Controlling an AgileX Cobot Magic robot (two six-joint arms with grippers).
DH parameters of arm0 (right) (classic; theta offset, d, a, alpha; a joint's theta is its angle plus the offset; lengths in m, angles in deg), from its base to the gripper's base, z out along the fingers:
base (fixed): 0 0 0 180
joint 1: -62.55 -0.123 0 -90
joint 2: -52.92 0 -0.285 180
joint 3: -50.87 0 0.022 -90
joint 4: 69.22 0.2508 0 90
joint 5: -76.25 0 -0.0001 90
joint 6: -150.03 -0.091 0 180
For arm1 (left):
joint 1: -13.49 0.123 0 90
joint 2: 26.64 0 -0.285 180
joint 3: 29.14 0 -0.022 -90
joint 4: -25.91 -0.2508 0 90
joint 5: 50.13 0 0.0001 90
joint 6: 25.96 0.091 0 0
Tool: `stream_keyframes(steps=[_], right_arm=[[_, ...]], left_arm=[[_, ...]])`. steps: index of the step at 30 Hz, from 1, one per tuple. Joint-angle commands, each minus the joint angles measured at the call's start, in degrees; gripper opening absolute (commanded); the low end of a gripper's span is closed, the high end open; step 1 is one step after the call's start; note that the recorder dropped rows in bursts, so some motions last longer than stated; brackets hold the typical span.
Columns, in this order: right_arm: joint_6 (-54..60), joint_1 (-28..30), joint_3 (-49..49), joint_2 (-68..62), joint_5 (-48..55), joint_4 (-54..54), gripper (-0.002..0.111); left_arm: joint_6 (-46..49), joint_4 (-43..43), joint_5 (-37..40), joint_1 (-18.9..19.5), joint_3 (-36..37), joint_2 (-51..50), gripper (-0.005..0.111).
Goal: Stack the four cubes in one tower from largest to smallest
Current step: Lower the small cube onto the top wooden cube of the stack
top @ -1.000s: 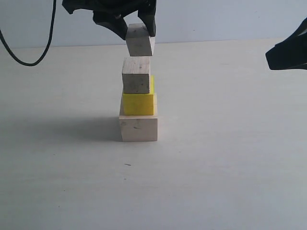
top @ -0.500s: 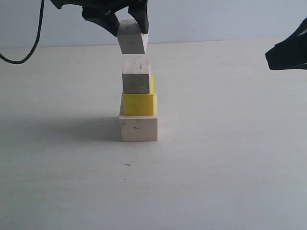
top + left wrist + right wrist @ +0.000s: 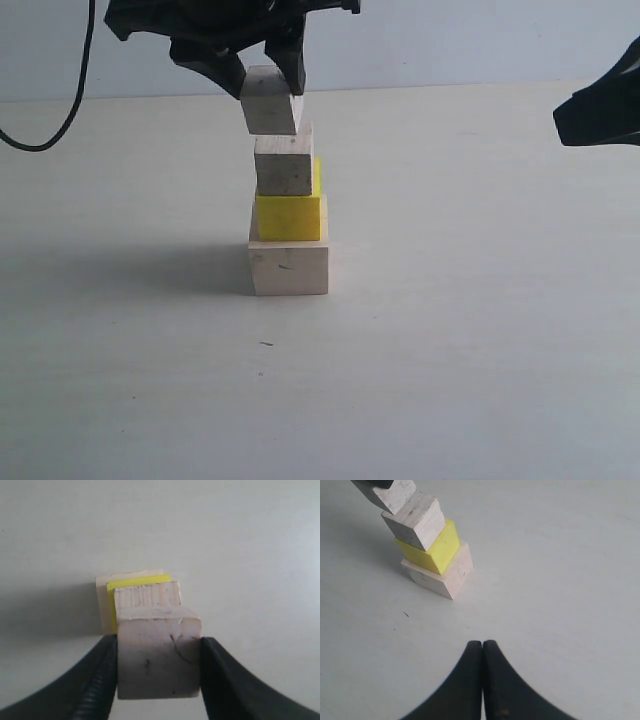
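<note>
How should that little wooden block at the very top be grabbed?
By its two opposite flat sides, coming down from above, as the left tool grips the top block now: those faces are parallel, so the grip sits flush, and the underside is left free to land on the block below.

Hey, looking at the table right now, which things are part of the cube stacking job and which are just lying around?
Part of the job:
large pale cube, at the base
yellow cube, on it
small wooden cube, on the yellow one
smallest cube, gripped tilted in the left tool

Just there:
black cable
right tool, shut on nothing, off to the side
</note>
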Motion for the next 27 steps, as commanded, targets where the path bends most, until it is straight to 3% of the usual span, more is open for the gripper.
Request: stream_keyframes(steps=[1,27], right_arm=[[-0.22,-0.02,0.28,0.48,-0.78,0.05,0.000],[-0.22,-0.02,0.28,0.48,-0.67,0.02,0.000]], left_arm=[[-0.07,-0.52,-0.22,-0.28,0.27,-0.50,0.000],[0.05,-0.52,-0.22,-0.28,0.27,-2.42,0.000]])
